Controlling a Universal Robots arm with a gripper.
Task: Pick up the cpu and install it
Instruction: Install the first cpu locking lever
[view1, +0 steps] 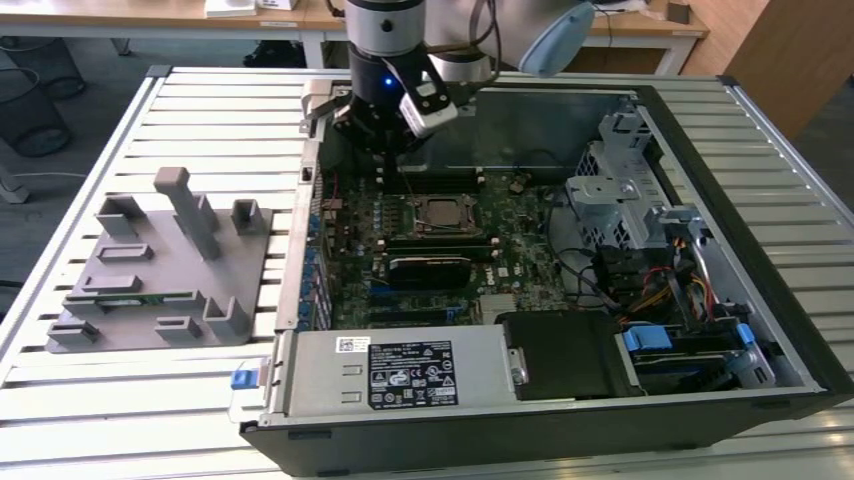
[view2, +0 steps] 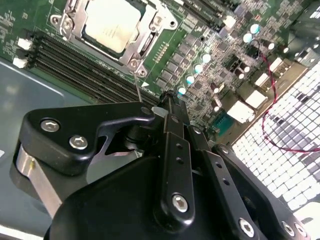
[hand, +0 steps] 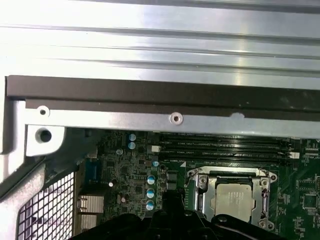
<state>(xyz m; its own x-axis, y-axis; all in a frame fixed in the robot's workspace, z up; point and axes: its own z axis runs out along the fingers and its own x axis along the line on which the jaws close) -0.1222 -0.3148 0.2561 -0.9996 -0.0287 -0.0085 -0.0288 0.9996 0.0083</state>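
Cpu (view2: 107, 22) sits in its socket beside memory slots (view2: 85, 67); pincer (view2: 162, 102) above looks closed, holding nothing

The cpu (view2: 110, 22) has a pale silvery top, set in a grey metal frame (view2: 131, 45). The board (view1: 441, 250) is dark green, with turquoise-capped capacitors (hand: 150, 192) and black memory slots (hand: 225, 145). The case (view1: 747, 300) is black outside, bare silver within. The gripper (view2: 165, 107) is glossy black. The fixture (view1: 160, 265) is matte grey on a white slatted table (view1: 120, 400).
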